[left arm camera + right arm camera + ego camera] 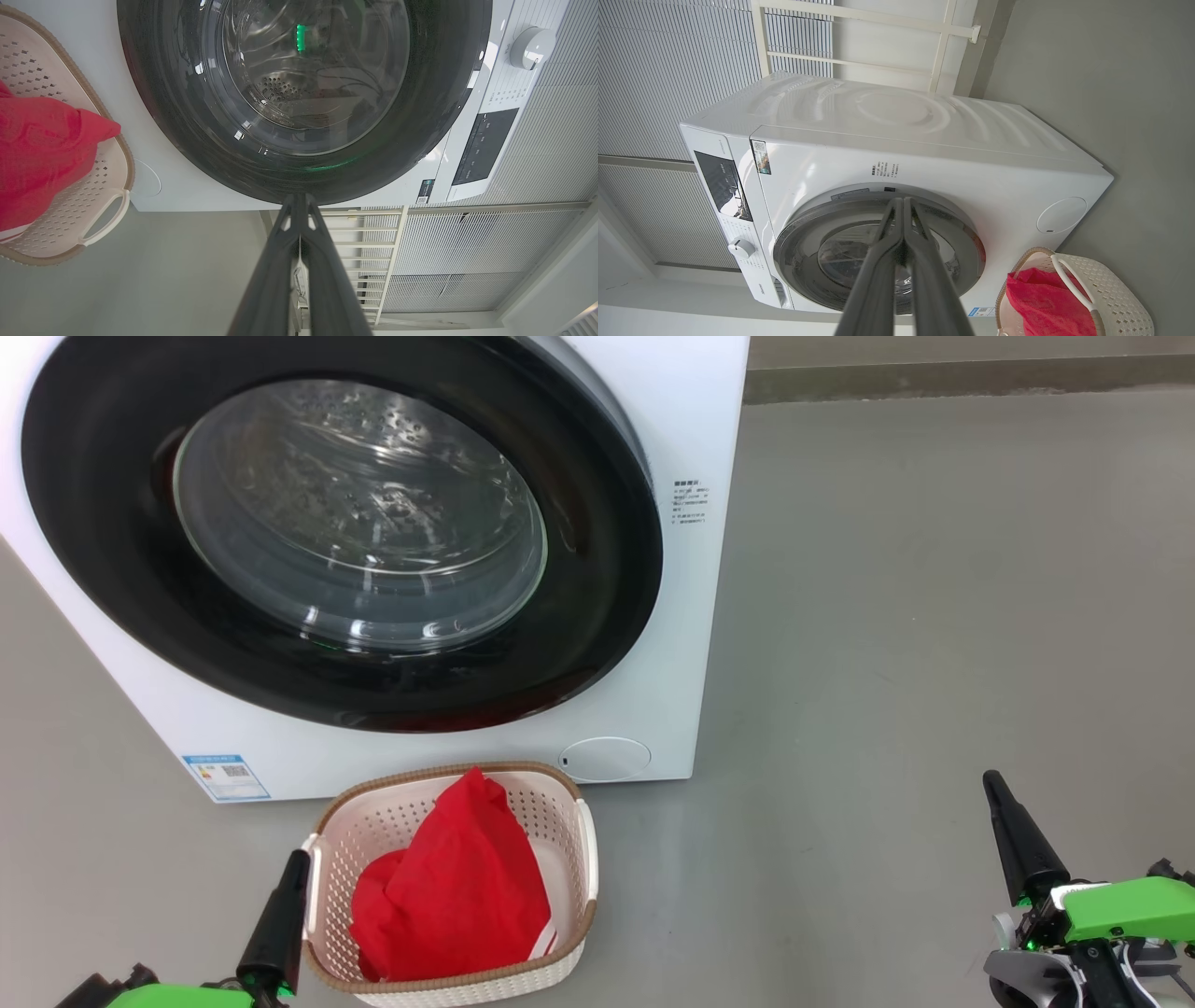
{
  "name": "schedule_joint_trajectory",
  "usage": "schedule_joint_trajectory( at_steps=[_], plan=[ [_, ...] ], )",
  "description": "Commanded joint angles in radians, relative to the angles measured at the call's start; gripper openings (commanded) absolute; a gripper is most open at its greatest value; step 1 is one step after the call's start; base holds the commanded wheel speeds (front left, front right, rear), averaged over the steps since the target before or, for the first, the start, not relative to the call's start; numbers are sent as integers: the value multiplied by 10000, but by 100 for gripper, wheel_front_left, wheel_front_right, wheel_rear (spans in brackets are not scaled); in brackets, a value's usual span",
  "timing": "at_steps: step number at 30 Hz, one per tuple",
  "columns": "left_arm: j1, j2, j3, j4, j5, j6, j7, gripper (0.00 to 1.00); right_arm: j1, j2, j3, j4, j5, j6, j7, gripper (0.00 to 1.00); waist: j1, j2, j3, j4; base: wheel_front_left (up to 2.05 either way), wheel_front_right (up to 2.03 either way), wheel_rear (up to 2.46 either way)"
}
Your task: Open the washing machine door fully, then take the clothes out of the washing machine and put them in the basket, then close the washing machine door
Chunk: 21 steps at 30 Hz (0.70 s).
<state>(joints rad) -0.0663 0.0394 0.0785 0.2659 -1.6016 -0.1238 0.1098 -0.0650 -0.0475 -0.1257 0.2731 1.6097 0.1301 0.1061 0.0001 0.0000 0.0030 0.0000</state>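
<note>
No lettering is coming through sharply enough to read. On the washing machine (672,709), a small block of dark print (688,502) is sitting on the white front, too small to make out. A blue and white label (225,777) with a square code is sticking low on the front. The black control panel (481,147) is carrying tiny white markings, and a narrow sticker (760,157) beside it is showing another square code, all unreadable.
</note>
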Motion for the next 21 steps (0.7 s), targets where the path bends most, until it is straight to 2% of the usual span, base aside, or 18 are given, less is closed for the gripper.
schedule_joint_trajectory(
  at_steps=[1,21],
  plan=[
    [-417,108,355,-207,-68,-69,36,0,-427,-54,146,-285,12,6,49,0,0,0,0,0,0,0,0],
    [-417,108,354,-208,-69,-69,35,0,-428,-47,136,-285,3,6,57,0,0,0,0,0,0,0,0]
  ],
)
